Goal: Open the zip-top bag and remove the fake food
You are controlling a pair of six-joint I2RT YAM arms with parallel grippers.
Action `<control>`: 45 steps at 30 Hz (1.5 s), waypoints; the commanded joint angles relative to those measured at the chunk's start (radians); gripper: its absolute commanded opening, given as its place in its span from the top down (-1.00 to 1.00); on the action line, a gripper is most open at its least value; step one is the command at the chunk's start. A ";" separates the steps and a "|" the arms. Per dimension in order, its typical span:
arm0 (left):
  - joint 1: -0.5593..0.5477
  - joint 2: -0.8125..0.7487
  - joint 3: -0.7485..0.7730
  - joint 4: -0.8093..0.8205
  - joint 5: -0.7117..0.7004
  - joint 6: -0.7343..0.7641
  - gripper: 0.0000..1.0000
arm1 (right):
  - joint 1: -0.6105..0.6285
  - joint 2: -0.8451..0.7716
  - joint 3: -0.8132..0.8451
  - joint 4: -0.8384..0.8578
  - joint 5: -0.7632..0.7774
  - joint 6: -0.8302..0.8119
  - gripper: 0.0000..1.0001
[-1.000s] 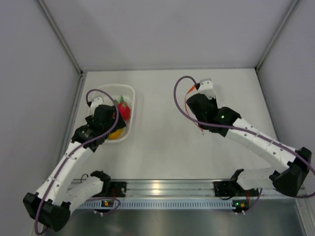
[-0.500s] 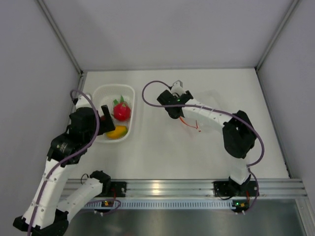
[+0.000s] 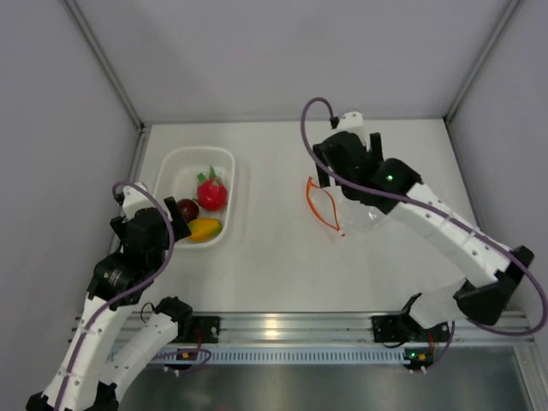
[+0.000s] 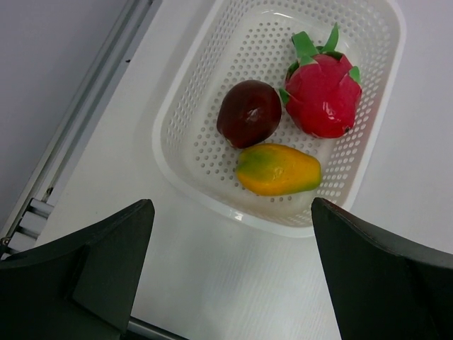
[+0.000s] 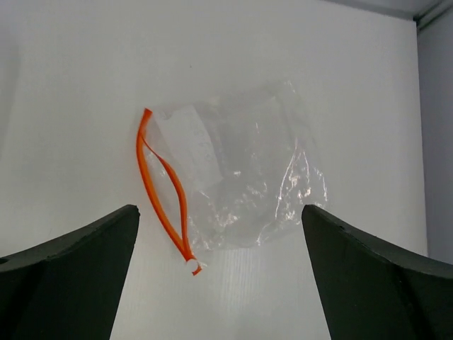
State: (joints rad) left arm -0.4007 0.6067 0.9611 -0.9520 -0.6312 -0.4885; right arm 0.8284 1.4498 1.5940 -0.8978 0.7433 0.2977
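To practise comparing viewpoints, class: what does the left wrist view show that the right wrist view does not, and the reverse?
Only the left wrist view: a white basket holding three toy fruits, a red one, a maroon one and a yellow one.
Only the right wrist view: the clear bag, mouth open, nothing inside.
Both: the white table and an open pincer holding nothing, the left pincer in one, the right pincer in the other.
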 commanded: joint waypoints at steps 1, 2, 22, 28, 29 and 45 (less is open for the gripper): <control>-0.001 0.005 -0.005 0.116 -0.013 0.013 -0.97 | 0.000 -0.231 -0.108 0.068 -0.059 0.009 -0.99; -0.001 0.005 -0.012 0.124 -0.004 0.019 -0.97 | -0.002 -0.285 -0.158 0.098 -0.068 0.017 -0.99; 0.019 -0.104 -0.159 0.312 0.300 0.203 -0.97 | -0.002 -0.973 -0.733 0.085 0.087 0.029 -0.99; 0.019 -0.096 -0.162 0.309 0.311 0.205 -0.97 | 0.000 -0.953 -0.758 0.089 0.110 0.055 -0.99; 0.019 -0.093 -0.162 0.311 0.311 0.205 -0.97 | 0.000 -0.948 -0.758 0.089 0.111 0.057 -0.99; 0.028 -0.082 -0.165 0.311 0.295 0.199 -0.97 | -0.002 -0.964 -0.763 0.126 0.059 0.055 -0.99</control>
State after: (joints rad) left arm -0.3805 0.5220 0.7963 -0.6983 -0.3302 -0.2996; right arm 0.8280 0.5030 0.8291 -0.8085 0.8085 0.3447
